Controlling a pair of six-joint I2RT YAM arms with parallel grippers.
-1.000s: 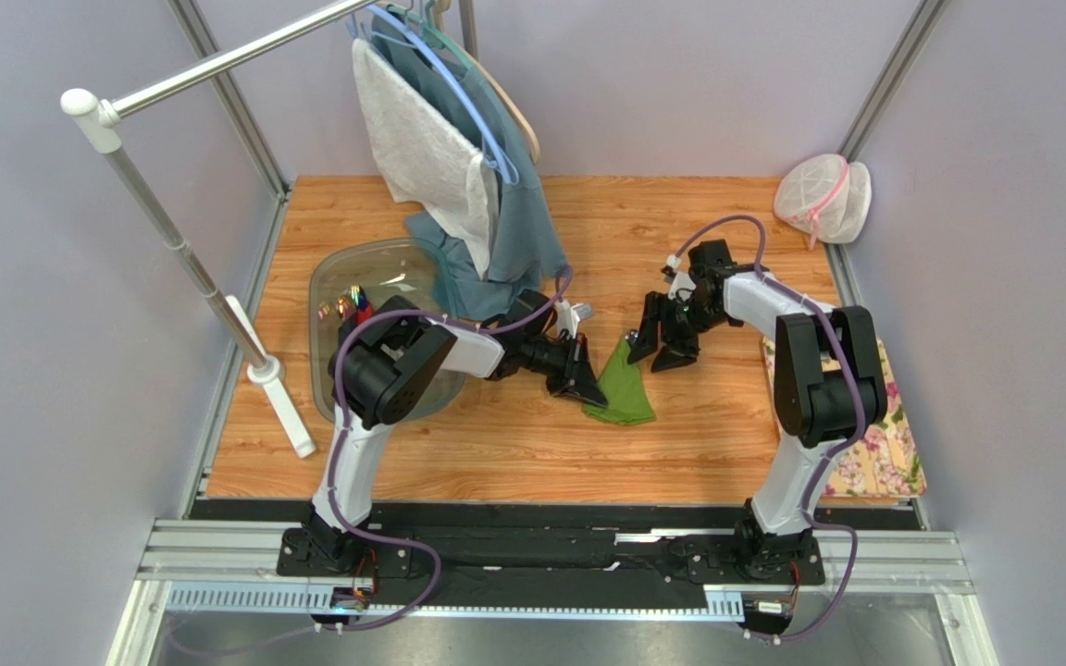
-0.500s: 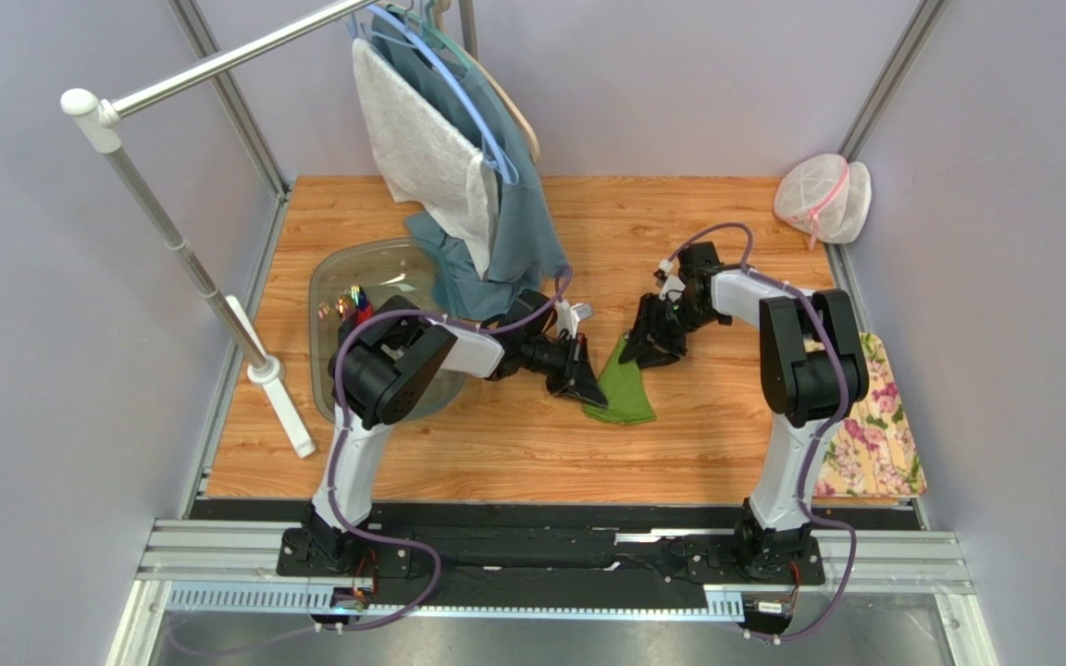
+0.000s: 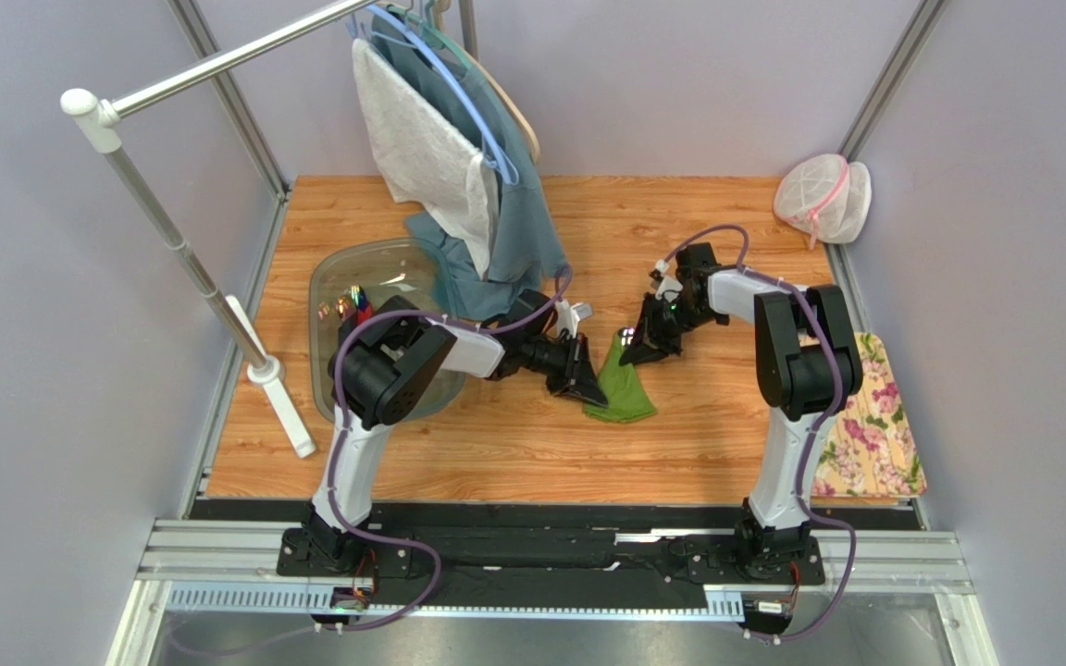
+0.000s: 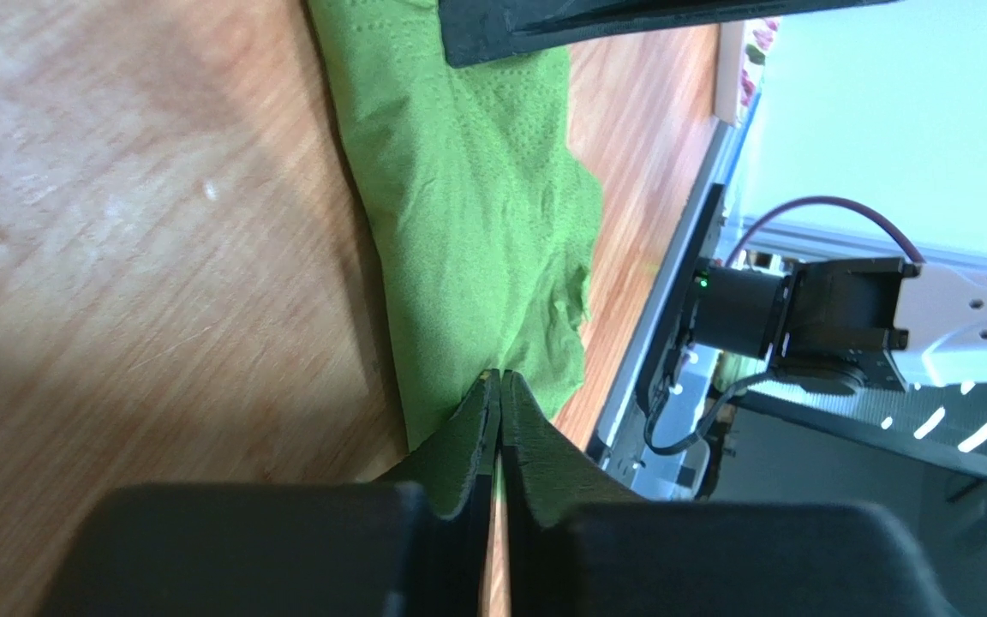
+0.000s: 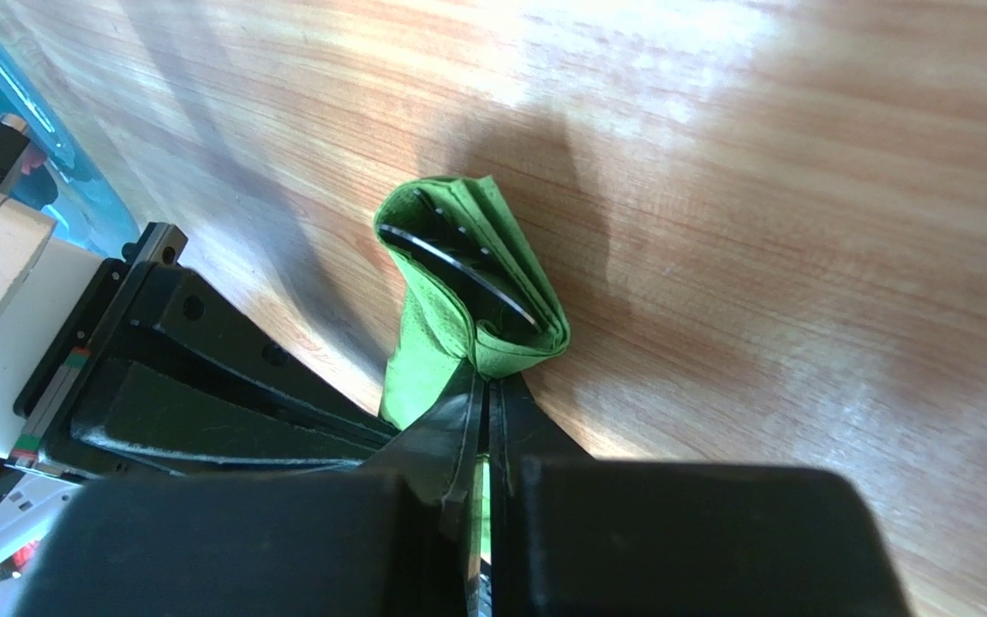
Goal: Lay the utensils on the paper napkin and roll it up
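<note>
**Item: the paper napkin** [image 3: 622, 391]. A green sheet, folded over into a narrow wedge. It lies on the desk [image 3: 497, 444] about midway between the left and right edges and roughly halfway from far edge to near edge. Its narrow end points to the far edge and its broad end to the near edge. In the right wrist view the narrow end is a loose loop, and a dark flat piece [image 5: 460, 266], probably a utensil, shows inside it.

**Change noted.** A second ago the right gripper [image 3: 632, 347] stood spread, apart from the sheet on the side nearer the right edge. It has since travelled in and come together on the narrow far end. The sheet itself has barely shifted. Judgement: the utensils seem already wrapped in, and with both ends now held the rolling step can go on.

**Right gripper, state.** Jaws pressed together with no gap to see and green paper caught between the tips.

**Left gripper** [image 3: 587, 382], state. Unmoved over the second. Jaws likewise pressed together, nipping the sheet's edge on the side facing the left edge, near the broad end.

**Surroundings.** A clear plastic tub [image 3: 358, 264] stands near the left edge. A flowered mat [image 3: 875, 451] lies at the right edge toward the near corner.
</note>
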